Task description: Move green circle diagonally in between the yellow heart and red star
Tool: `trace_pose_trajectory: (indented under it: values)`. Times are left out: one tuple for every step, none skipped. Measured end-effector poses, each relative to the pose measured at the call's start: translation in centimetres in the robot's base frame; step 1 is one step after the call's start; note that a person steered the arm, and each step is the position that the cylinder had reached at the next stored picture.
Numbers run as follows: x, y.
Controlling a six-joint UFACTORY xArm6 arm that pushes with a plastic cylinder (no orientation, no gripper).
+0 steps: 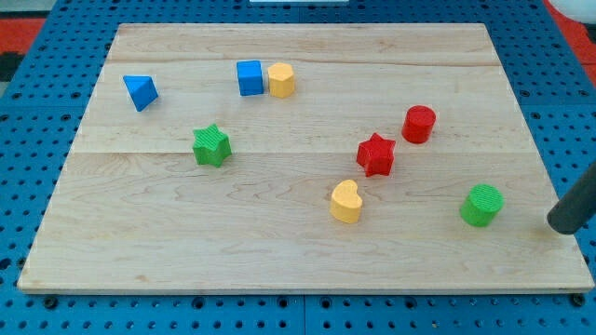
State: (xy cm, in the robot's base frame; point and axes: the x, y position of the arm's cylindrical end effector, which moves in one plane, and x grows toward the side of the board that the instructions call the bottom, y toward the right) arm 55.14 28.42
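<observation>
The green circle [481,205] lies near the board's right edge, low in the view. The yellow heart [345,201] lies left of it, around the lower middle. The red star [375,154] sits just above and right of the heart. My tip [562,224] enters from the view's right edge and rests to the right of the green circle, slightly lower, with a gap between them.
A red circle [419,124] sits up and right of the red star. A green star [211,146] lies at middle left. A blue triangle [141,91], a blue cube [250,78] and a yellow hexagon [281,80] lie near the top. The wooden board [279,251] rests on a blue pegboard.
</observation>
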Motion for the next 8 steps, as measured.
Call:
trace_pose_trajectory:
  values:
    - [0.0,0.0]
    - [0.0,0.0]
    - [0.0,0.0]
    - [0.0,-1.5]
    - [-1.1,-3.4]
    - [-1.7,-7.5]
    - [-2.2,-12.1]
    - [-2.8,-16.5]
